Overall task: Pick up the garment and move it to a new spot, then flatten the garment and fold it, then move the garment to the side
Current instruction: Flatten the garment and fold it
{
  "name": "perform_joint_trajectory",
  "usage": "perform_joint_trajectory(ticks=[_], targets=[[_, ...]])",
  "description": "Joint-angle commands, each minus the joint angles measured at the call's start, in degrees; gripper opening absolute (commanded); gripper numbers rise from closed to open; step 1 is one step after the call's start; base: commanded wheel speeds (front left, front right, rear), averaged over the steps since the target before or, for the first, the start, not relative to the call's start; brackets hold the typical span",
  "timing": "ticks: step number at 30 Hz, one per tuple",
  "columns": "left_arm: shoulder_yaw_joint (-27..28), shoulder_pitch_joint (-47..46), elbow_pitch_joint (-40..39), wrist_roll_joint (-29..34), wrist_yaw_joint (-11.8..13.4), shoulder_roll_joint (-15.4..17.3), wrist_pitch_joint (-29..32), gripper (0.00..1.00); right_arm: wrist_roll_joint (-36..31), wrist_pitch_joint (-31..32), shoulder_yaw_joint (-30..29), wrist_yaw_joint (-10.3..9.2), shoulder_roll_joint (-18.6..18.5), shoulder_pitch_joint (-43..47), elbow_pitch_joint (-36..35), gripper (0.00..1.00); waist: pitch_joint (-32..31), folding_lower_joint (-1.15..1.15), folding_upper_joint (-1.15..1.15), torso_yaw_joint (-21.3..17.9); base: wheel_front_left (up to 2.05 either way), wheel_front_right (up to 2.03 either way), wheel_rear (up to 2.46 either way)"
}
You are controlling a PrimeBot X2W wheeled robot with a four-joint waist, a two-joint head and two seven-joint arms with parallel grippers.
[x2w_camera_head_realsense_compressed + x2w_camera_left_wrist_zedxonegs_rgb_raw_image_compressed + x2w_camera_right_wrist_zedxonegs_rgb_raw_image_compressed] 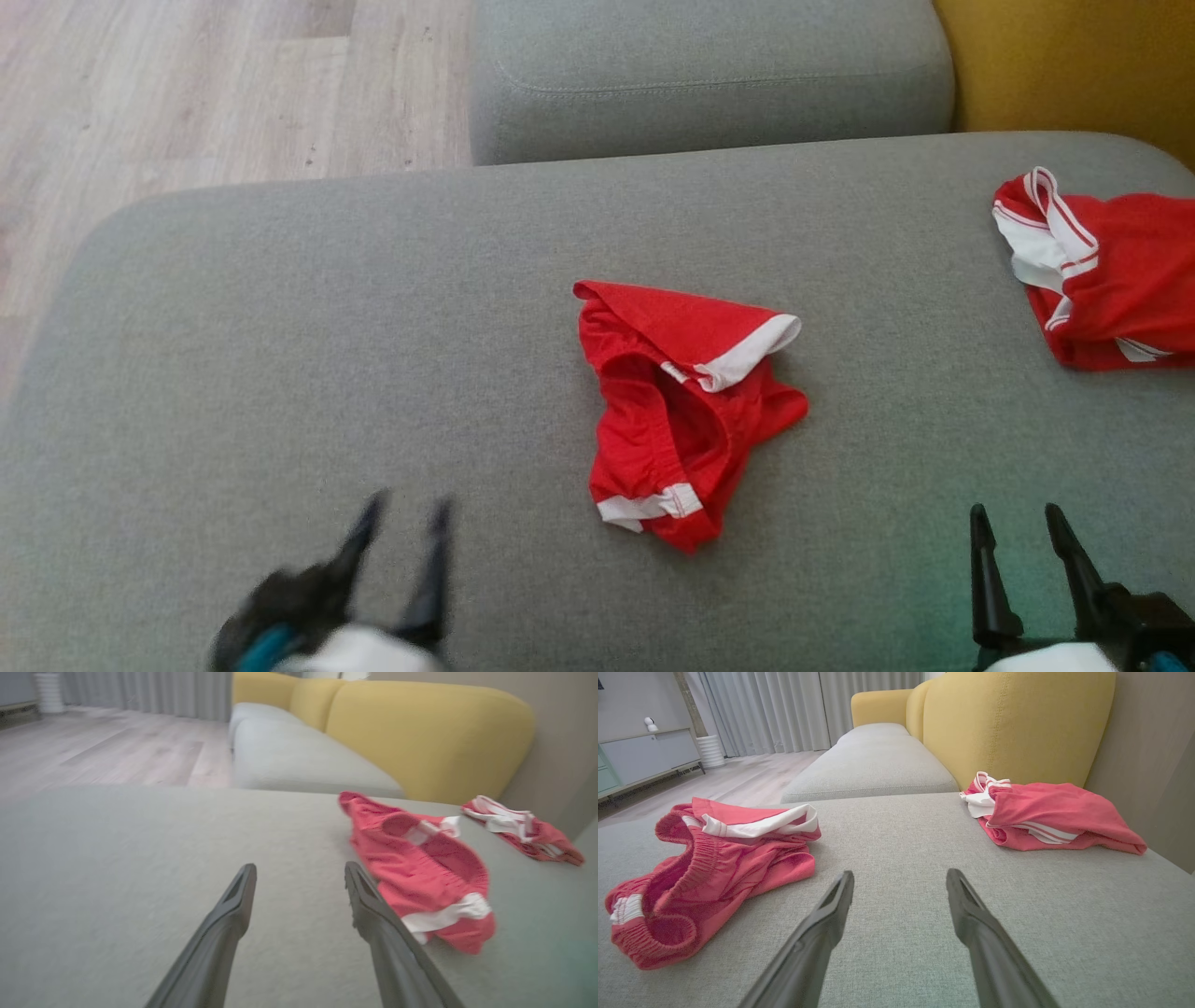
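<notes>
Well, I'd say we are at the very start: the pick-up has not begun and the cloth lies untouched. Nearest me, my left gripper (pixel 407 509) and right gripper (pixel 1016 513) both sit low over the near edge of the grey seat cushion (pixel 233 373). Each has its two dark fingers spread wide with nothing between them. The left one is smeared in the head view, so I can't read its fine pose there. From its wrist camera, its fingers point along the cushion and the cloth sits off to their right. The right arm points straight out across bare fabric.

A little farther out, between the two grippers, lies the garment (pixel 686 411): red shorts with white trim, crumpled, with the elastic waistband gaping open. It is clear of both grippers, though nearer my left.

As I judge it, the next move calls for swinging the left gripper right and forward. I'd drop its fingers astride a raised fold of the waistband and pinch cloth only, not the cushion cover beneath.

Farther right, a second red garment (pixel 1111 280) lies near the cushion's edge, well apart. I take it as not my target. Beyond are another grey cushion (pixel 709 75), the yellow backrest (pixel 1074 65) and the wooden floor (pixel 187 93).
</notes>
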Motion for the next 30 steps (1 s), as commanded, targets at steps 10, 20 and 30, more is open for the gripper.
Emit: perform_joint_trajectory(ticks=[10, 20, 30], targets=[[-24.15, -22.77, -0.88, 4.09, -3.28, 1.01, 15.09, 1.00, 0.64, -0.78, 3.41, -0.04, -0.52, -3.92, -1.20, 1.00, 0.93, 0.00, 0.00, -3.35, 0.00, 0.00, 0.00], [-42.82, -37.41, 11.04, -3.44, -3.32, 4.55, 23.38, 1.00, 1.86, -0.78, 4.56, -0.04, -0.52, -4.68, -0.16, 1.00, 2.78, 0.00, 0.00, -7.74, 0.00, 0.00, 0.00], [-45.04, -41.16, 19.76, -4.90, -3.32, 6.12, 26.91, 1.00, 2.10, -0.78, 3.87, -0.04, -0.52, -4.71, 0.09, 1.00, 3.51, 0.00, 0.00, -8.68, 0.00, 0.00, 0.00]])
